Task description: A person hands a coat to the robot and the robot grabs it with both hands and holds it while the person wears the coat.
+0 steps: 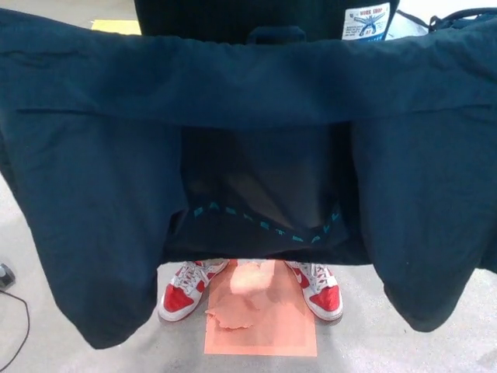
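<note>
The coat (248, 101) spans the frame's upper half, the person's shoes (190, 289) below centre. I keep it level and taut (neither hand shows, so grip unknown).

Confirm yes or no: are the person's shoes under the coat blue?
No. The two shoes showing below the dark coat are red and white, standing at the edge of an orange floor mat.

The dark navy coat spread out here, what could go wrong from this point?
1. The dark navy fabric coat fills the head view, with both robot hands out of frame, so a slipping grip might go unnoticed.
2. Its hanging sleeves droop near the person's red and white sneakers and could be stepped on.
</note>
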You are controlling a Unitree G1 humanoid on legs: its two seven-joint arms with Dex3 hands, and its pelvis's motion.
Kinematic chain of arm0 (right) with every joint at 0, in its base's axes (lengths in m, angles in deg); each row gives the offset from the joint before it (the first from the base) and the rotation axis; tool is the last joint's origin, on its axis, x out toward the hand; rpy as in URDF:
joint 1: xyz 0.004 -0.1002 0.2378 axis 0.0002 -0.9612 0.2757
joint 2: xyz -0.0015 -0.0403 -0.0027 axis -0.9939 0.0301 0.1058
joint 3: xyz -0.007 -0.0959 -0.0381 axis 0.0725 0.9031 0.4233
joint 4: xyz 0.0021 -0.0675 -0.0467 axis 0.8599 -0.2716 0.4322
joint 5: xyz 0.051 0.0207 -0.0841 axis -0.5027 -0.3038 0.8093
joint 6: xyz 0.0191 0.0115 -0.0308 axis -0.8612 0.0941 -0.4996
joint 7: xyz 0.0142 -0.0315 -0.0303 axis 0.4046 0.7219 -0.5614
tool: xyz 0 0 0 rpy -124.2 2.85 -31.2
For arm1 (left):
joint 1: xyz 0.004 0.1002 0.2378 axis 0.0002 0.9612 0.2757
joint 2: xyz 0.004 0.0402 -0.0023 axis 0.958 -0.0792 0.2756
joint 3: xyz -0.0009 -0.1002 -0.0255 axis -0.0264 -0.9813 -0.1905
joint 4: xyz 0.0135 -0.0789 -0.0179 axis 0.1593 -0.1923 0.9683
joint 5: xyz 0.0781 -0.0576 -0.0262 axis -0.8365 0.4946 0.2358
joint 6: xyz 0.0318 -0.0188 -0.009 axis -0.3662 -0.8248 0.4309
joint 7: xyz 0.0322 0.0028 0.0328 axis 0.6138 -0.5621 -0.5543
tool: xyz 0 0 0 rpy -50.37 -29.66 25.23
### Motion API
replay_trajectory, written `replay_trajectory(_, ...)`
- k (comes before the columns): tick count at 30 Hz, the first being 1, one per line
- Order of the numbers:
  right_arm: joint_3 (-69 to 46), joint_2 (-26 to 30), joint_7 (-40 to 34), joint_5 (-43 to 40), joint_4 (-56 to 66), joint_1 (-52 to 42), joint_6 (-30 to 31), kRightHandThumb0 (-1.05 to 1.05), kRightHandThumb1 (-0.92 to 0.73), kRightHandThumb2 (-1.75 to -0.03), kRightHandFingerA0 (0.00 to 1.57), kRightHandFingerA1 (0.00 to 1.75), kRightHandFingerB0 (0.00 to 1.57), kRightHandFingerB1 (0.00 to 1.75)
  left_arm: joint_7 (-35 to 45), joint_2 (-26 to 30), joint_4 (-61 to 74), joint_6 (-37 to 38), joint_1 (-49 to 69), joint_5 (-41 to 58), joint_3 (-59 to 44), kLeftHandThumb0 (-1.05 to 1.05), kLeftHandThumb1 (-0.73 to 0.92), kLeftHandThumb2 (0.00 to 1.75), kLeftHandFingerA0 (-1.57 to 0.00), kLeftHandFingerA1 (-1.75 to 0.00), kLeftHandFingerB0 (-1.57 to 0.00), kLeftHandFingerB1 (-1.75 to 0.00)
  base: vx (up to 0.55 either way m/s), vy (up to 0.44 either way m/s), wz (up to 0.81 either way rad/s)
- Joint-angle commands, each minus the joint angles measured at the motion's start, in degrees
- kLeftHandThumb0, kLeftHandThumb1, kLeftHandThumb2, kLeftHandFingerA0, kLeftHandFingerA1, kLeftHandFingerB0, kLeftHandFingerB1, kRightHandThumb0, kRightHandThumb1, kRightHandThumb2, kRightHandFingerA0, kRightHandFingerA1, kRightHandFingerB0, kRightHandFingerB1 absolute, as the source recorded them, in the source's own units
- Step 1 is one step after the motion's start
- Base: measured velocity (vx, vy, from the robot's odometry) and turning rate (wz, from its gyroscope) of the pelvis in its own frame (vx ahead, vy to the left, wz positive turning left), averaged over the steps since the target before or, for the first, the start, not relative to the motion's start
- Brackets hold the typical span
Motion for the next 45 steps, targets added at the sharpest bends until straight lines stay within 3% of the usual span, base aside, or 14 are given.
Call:
replay_trajectory(1,-7.4,8.0,-20.1,8.6,21.1,-10.6,-28.1,-0.2,-0.9,-0.66,1.12,0.7,0.67,0.65,-26.7,9.2,25.9,17.9,9.1,-17.9,0.0,-0.38,0.82,0.65,-0.84,-0.45,-0.67,-0.41,0.0,0.0,0.0)
replay_trajectory(12,-25.5,1.9,-13.4,-5.7,49.6,-18.2,-33.6,-0.15,-0.86,-0.65,1.05,0.63,0.76,0.6,-15.2,8.7,60.4,36.2,20.1,-7.3,-15.1,-0.42,0.8,0.64,-0.85,-0.53,-0.65,-0.47,0.0,0.0,0.0)
replay_trajectory(15,-28.8,1.6,-11.3,-11.0,55.0,-17.5,-33.7,-0.2,-0.85,-0.65,1.0,0.62,0.66,0.54,-10.0,8.6,67.9,39.5,21.1,0.4,-17.3,-0.5,0.55,0.96,-0.75,-0.69,-0.5,-0.59,0.0,0.0,0.0)
replay_trajectory(16,-30.2,1.8,-10.2,-13.5,58.4,-17.1,-32.8,-0.32,-0.79,-0.63,0.94,0.61,0.49,0.45,-8.3,9.5,71.6,40.2,20.5,3.1,-19.0,-0.56,0.7,0.61,-0.77,-0.53,-0.54,-0.46,0.0,0.0,0.0)
replay_trajectory(18,-31.8,2.3,-8.7,-16.5,62.5,-16.2,-31.7,-0.38,-0.58,-0.9,0.85,0.75,0.34,0.55,-6.7,9.7,76.4,39.6,20.3,5.6,-21.1,-0.62,0.71,0.62,-0.79,-0.53,-0.58,-0.47,0.0,0.0,0.0)
replay_trajectory(19,-32.6,2.9,-8.4,-18.0,63.3,-15.1,-32.3,-0.3,-0.73,-0.61,0.82,0.62,0.36,0.43,-5.0,10.4,79.0,38.5,20.8,8.1,-21.5,-0.69,0.59,0.99,-0.74,-0.67,-0.54,-0.6,0.0,0.0,0.0)
replay_trajectory(20,-33.3,3.3,-8.0,-19.5,64.1,-14.1,-32.5,-0.35,-0.7,-0.6,0.73,0.6,0.32,0.39,-3.5,11.4,81.2,37.8,21.0,10.5,-22.1,-0.71,0.74,0.63,-0.76,-0.55,-0.62,-0.49,0.0,0.0,0.0)
replay_trajectory(24,-38.4,5.9,-6.5,-24.5,68.5,-10.2,-30.0,-0.54,-0.56,-0.86,0.42,0.65,0.12,0.47,0.0,16.5,86.8,38.2,18.3,18.1,-29.0,-0.94,0.87,0.67,-0.67,-0.54,-0.59,-0.48,0.0,0.0,0.0)
replay_trajectory(25,-39.6,6.5,-6.5,-24.8,68.9,-9.3,-29.5,-0.58,-0.55,-0.86,0.36,0.63,0.12,0.47,0.7,17.3,88.6,37.1,18.1,19.6,-30.7,-0.94,0.65,1.14,-0.63,-0.62,-0.47,-0.53,0.0,0.0,0.0)
replay_trajectory(27,-41.7,7.5,-6.2,-25.4,69.4,-6.6,-28.1,-0.6,-0.56,-0.86,0.31,0.62,0.1,0.46,2.7,18.9,93.9,33.4,18.2,24.9,-32.9,-1.01,0.87,0.68,-0.66,-0.53,-0.55,-0.46,0.0,0.0,0.0)
replay_trajectory(28,-42.8,8.8,-6.1,-24.8,69.8,-3.8,-26.3,-0.63,-0.57,-0.87,0.29,0.61,0.09,0.46,2.3,18.7,95.7,31.1,15.6,25.3,-33.1,-0.89,0.71,1.19,-0.62,-0.67,-0.36,-0.53,0.0,0.0,0.0)
replay_trajectory(34,-46.4,16.4,-2.0,-27.8,69.3,4.9,-20.5,-0.62,-0.69,-0.61,0.39,0.56,0.14,0.34,4.4,22.3,93.0,23.6,1.6,28.2,-31.5,-0.92,0.74,0.63,-0.24,-0.53,-0.14,-0.45,0.0,0.0,0.0)
replay_trajectory(42,-46.4,27.1,4.8,-29.3,63.8,16.6,-8.5,-0.75,-0.74,-0.63,0.38,0.53,0.1,0.31,16.4,33.1,82.6,7.2,-13.8,38.8,-29.9,-0.88,0.6,1.0,-0.08,-0.38,-0.1,-0.19,0.0,0.0,0.0)
replay_trajectory(45,-43.0,33.8,12.0,-33.2,58.8,21.4,-2.7,-0.85,-0.57,-0.95,0.31,0.56,0.09,0.45,22.4,36.0,75.4,0.3,-22.8,37.8,-26.3,-0.92,0.6,0.99,-0.09,-0.12,-0.09,-0.15,0.0,0.0,0.0)
